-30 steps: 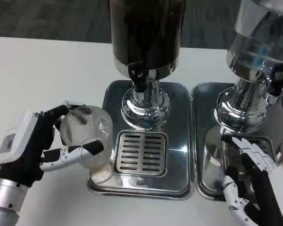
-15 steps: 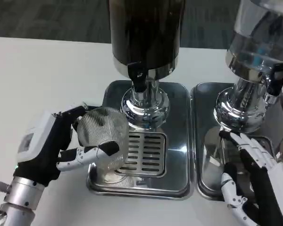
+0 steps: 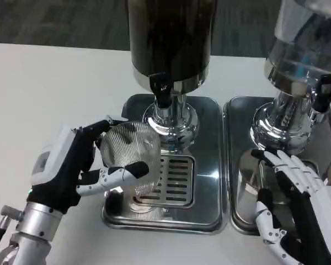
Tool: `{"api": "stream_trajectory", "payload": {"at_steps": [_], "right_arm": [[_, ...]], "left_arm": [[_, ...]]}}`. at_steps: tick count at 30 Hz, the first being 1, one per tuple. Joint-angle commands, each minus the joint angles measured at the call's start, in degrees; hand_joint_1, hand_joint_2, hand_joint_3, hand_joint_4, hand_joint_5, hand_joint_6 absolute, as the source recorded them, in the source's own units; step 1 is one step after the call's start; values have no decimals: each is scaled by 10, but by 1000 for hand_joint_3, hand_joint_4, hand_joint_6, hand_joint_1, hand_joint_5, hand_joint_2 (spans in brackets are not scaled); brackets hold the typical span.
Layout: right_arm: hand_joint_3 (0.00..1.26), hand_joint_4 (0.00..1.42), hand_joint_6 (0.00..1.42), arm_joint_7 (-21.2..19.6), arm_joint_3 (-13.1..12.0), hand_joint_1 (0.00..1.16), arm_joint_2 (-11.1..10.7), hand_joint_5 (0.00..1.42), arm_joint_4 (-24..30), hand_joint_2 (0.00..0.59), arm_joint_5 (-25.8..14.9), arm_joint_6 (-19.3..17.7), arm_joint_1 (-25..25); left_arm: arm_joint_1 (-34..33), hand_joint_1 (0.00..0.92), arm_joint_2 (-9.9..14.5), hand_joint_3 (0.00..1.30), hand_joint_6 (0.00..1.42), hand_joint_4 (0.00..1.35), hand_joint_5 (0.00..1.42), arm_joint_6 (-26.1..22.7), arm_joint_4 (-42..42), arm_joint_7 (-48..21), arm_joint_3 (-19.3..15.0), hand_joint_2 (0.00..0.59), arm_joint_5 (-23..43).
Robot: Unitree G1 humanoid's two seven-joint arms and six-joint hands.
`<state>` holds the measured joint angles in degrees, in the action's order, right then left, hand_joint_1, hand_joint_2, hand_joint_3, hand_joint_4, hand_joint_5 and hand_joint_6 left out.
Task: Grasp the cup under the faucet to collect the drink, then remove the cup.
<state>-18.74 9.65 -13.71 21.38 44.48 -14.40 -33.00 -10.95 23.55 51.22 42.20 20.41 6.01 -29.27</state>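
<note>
- My left hand holds a clear ribbed cup, with the thumb across its front and the fingers behind it.
- The cup tilts slightly, its base over the left edge of a slotted drain grate, just in front of and to the left of the black faucet.
- The grate sits in a shiny steel drip tray on the white counter.
- Above the tray stands a dispenser with a dark tank on a chrome pedestal.
- To the right, a second steel tray carries a dispenser with a clear tank and its own black tap.
- My right hand hovers over that second tray, its fingers spread apart and holding nothing.
- Beyond the far edge of the counter, the room shows dark grey carpet.
</note>
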Motion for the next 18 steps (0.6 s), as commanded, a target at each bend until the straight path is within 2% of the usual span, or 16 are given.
{"api": "stream_trajectory", "payload": {"at_steps": [1, 18], "right_arm": [[208, 126, 96, 0, -3, 304, 1, 97, 9, 577, -6, -5, -4], [210, 131, 95, 6, -2, 318, 7, 97, 15, 577, -16, -1, -16]], "left_arm": [[-15, 328, -8, 653, 1365, 754, 1001, 7, 3, 0, 5, 50, 9], [-25, 327, -27, 653, 1348, 749, 999, 8, 6, -30, 21, 49, 18]]}}
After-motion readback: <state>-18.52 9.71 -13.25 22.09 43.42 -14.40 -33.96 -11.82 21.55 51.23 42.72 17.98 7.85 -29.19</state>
